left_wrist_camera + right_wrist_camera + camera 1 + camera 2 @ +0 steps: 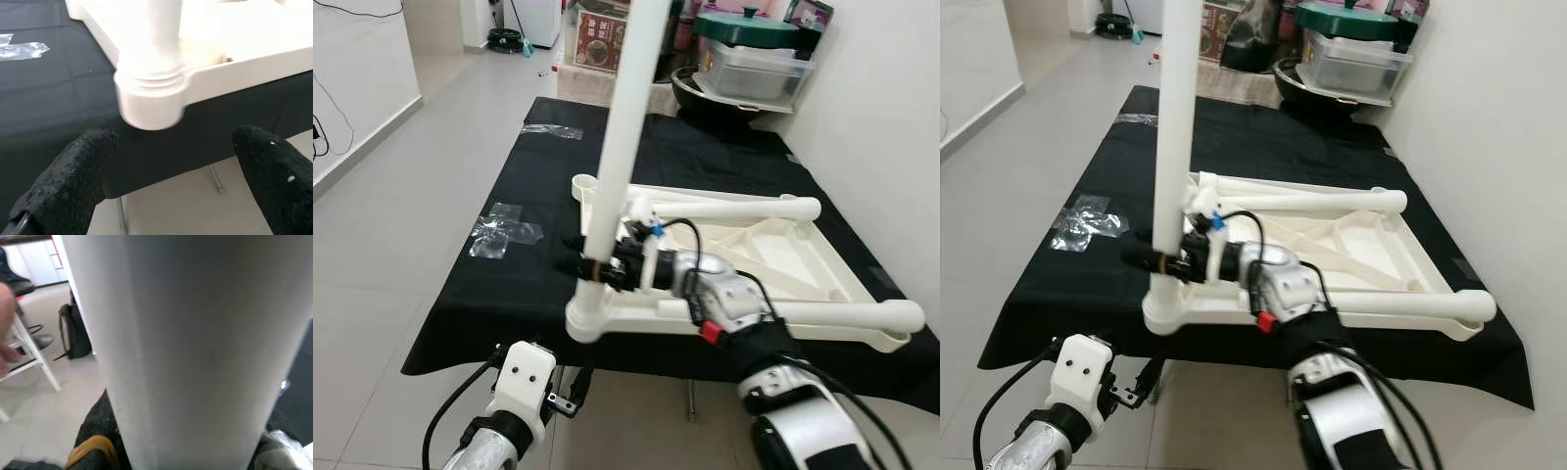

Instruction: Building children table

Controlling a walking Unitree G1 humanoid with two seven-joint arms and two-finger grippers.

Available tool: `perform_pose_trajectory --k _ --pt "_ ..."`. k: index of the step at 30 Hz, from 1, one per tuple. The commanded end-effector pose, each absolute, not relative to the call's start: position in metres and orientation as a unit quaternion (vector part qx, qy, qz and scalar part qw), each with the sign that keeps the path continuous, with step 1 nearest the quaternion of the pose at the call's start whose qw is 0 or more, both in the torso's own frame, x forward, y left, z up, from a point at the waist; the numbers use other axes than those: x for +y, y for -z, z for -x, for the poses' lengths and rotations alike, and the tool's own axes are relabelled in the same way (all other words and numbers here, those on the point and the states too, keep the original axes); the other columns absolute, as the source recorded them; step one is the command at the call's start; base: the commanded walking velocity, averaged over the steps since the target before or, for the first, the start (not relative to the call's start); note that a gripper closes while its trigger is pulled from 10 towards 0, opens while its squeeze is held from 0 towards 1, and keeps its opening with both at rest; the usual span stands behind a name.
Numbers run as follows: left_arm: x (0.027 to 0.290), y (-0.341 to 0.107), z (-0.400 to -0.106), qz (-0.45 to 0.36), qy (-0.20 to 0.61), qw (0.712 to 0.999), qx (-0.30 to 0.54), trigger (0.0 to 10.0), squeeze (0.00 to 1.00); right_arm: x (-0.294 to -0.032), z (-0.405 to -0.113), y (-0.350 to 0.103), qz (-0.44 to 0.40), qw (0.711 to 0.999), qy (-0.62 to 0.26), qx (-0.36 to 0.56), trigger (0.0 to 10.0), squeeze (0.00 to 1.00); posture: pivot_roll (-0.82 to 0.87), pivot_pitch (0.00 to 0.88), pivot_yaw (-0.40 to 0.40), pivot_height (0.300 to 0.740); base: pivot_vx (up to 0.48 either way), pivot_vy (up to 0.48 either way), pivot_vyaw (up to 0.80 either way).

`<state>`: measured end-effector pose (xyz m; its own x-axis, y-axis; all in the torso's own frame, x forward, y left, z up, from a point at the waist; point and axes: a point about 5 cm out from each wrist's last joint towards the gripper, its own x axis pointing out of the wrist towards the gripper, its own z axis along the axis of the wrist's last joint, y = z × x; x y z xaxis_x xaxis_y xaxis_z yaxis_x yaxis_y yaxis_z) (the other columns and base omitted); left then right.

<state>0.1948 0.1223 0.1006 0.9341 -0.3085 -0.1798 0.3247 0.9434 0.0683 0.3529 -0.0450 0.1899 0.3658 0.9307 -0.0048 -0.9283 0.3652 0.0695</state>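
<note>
The white children's table top (773, 257) lies upside down on a black cloth-covered table (529, 284). One white leg (622, 127) stands upright in its near left corner socket (588, 319). My right gripper (583, 262) is shut on that leg just above the socket; the right wrist view has the leg (186, 347) close up. Two more legs lie on the top: one across the far side (734, 208), one along the near edge (842, 313). My left gripper (171, 181) is open below the table's front edge, under the socket (151, 98), touching nothing.
Clear plastic wrapping (504, 233) lies on the cloth to the left, and more at the far left corner (551, 130). Storage boxes and a green-lidded pot (749, 54) stand beyond the table. A wall runs along the right. A person's hand (6, 323) shows beside a white stool.
</note>
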Motion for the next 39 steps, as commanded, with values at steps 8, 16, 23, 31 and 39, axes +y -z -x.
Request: perform_pose_trajectory --k 8,16,23,31,39 --pt "0.120 -0.098 -0.194 -0.046 0.167 0.981 0.087 10.0 0.00 -0.062 -0.380 -0.192 -0.073 0.964 -0.255 0.015 0.0 0.00 0.14 0.021 -0.174 0.740 0.000 0.000 0.00" --pt "0.119 -0.098 -0.194 -0.047 0.166 0.981 0.087 10.0 0.00 -0.087 -0.364 -0.174 -0.107 0.993 0.038 0.042 0.0 0.00 0.14 0.021 -0.174 0.740 0.000 0.000 0.00" --pt "0.119 -0.098 -0.194 -0.047 0.166 0.981 0.086 10.0 0.00 -0.063 -0.360 -0.178 -0.160 0.986 -0.004 0.049 10.0 0.81 0.13 0.021 -0.174 0.740 0.000 0.000 0.00" --pt "0.119 -0.098 -0.194 -0.046 0.166 0.981 0.087 10.0 0.00 -0.040 -0.361 -0.193 -0.190 0.974 -0.126 0.004 10.0 0.75 0.13 0.019 -0.174 0.740 0.000 0.000 0.00" --pt "0.119 -0.098 -0.195 -0.047 0.167 0.981 0.086 10.0 0.00 -0.037 -0.344 -0.197 -0.187 0.872 -0.452 0.016 10.0 0.00 0.13 0.018 -0.172 0.740 0.000 0.000 0.00"
